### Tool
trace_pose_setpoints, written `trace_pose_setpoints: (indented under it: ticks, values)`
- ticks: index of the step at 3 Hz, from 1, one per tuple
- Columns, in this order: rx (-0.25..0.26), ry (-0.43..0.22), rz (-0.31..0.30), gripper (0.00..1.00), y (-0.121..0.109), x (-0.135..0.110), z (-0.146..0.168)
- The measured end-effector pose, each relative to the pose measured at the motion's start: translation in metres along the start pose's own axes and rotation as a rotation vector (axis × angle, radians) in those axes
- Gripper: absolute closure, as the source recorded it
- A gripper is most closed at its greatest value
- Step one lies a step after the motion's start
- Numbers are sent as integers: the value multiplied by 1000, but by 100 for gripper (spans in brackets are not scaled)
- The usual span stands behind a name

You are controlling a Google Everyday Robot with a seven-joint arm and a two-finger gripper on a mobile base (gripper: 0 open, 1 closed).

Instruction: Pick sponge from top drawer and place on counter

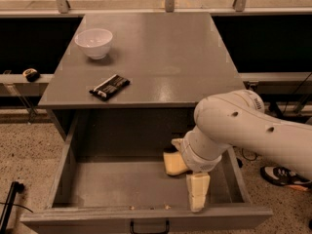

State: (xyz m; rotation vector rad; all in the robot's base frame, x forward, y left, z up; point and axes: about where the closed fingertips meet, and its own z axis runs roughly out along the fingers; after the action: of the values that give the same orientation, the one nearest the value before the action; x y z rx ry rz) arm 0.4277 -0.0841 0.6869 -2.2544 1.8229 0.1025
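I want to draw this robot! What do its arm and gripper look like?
The arm is fat, smooth and creamy white, rounded like a tube, with small dark round holes. The gripper, down inside the open top drawer near its right side, is pale yellow and blocky. No cables show.

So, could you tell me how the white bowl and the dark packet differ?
The bowl is white, round and upright; the packet is dark, flat and rectangular, lying askew. The bowl sits near the counter's far left, the packet near its front edge. Both rest on the counter, away from the end effector, which is down in the open top drawer.
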Motion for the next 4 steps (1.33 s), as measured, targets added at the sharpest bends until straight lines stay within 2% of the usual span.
trace_pose_setpoints:
  ticks: [1, 2, 3, 4]
  values:
    - [2, 0, 10, 0, -3, 4, -1]
    - [2, -34, 64, 0, -21, 35, 19]
    - [-3, -35, 64, 0, -20, 34, 21]
    - [-52, -23, 40, 0, -22, 25, 31]
